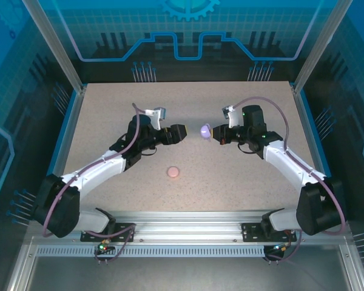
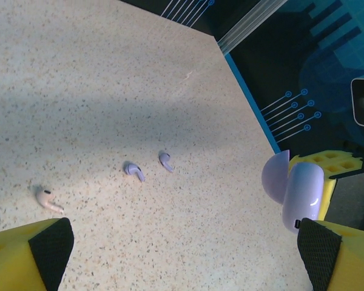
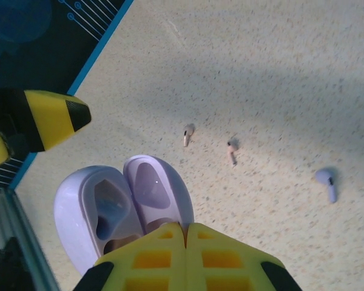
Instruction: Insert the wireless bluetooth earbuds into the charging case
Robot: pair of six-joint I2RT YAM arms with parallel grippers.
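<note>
Over mid-table the right gripper (image 3: 185,229) clamps the open purple charging case (image 3: 118,203) aloft, left gripper (image 2: 183,251) hangs wide open and empty beside it, so lower it over one purple earbud (image 2: 134,171) lying loose on the table (image 2: 109,73), pinch lightly, then match stem to socket

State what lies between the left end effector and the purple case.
Nothing. The top view shows a bare gap between the open left end effector and the purple case, which the right end effector grips.
</note>
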